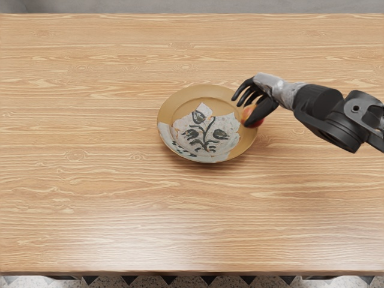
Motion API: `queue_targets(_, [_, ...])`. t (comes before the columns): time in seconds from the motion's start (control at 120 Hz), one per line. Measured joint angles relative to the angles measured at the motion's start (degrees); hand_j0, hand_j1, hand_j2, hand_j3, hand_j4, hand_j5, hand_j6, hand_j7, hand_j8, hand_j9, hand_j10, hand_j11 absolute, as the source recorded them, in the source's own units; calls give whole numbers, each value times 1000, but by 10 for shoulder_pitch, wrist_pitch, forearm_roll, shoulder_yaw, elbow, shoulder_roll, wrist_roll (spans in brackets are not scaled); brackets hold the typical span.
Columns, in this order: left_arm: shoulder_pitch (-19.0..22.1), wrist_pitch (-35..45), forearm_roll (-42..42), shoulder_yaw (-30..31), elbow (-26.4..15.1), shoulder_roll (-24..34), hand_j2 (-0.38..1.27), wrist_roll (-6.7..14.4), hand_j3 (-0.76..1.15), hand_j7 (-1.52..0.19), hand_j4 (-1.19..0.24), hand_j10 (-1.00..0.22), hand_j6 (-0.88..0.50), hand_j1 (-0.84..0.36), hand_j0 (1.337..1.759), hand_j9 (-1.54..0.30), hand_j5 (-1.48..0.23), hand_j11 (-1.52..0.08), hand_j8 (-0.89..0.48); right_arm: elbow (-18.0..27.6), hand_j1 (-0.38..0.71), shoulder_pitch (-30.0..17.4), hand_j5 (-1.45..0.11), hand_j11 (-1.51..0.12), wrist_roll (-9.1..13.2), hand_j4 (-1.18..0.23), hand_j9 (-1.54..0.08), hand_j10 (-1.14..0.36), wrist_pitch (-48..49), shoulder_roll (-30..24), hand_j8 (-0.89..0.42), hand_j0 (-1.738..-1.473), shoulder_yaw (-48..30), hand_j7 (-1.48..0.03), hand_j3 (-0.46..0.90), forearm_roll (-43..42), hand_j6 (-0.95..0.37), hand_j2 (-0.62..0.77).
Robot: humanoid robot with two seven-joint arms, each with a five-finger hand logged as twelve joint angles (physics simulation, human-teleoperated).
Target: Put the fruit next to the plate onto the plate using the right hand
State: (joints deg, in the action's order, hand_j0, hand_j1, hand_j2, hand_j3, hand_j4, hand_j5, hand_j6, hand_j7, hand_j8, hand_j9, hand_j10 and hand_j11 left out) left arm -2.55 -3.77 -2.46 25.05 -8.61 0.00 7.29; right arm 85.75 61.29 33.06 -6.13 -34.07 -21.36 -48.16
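Note:
A tan plate (170, 108) with a white centre and a dark flower pattern lies at the middle of the wooden table. My right hand (254, 101) reaches in from the right and sits over the plate's right rim. Its black fingers curl around a small orange-red fruit (249, 114), which shows only partly beneath the palm. I cannot tell whether the fruit touches the table or hangs just above the rim. The left arm does not show.
The wooden table (90, 180) spreads wide on all sides of the plate. Its front edge runs along the bottom of the view, and its far edge lies along the top.

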Motion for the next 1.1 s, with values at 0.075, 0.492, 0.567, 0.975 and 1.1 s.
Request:
queue_targets(0.075, [0,0,0,0,0,0,49,0,0,-317,-244,-244,-244,57,1658,-317,-317,-317,-244,0,238,1,-798,-784,0,-593,-790,-476,0,11,-473,-1657,0,-784,0,0,-601,178])
queue_targets(0.492, [0,0,0,0,0,0,49,0,0,-317,-244,-244,-244,56,1658,-317,-317,-317,-244,12,-68,1,-364,-359,0,-273,-361,-231,-12,28,-230,-1658,-1,-358,0,-2,-276,69])
queue_targets(0.567, [0,0,0,0,-1,0,49,0,0,-317,-244,-244,-244,57,1658,-317,-317,-317,-244,14,-141,1,-267,-263,0,-201,-265,-171,-13,25,-171,-1658,-1,-263,0,-2,-203,46])
queue_targets(0.975, [20,1,0,3,1,0,49,0,0,-317,-243,-243,-243,57,1658,-317,-317,-317,-243,-44,-286,-1,-75,-75,-8,-59,-75,-55,307,-110,-55,-1658,-89,-74,0,151,-60,1])
queue_targets(1.1, [27,2,2,5,2,0,49,0,0,-317,-244,-243,-244,57,1658,-317,-317,-317,-244,-62,-296,-1,-62,-61,-9,-49,-61,-46,373,-126,-47,-1658,-97,-61,0,169,-50,-2])
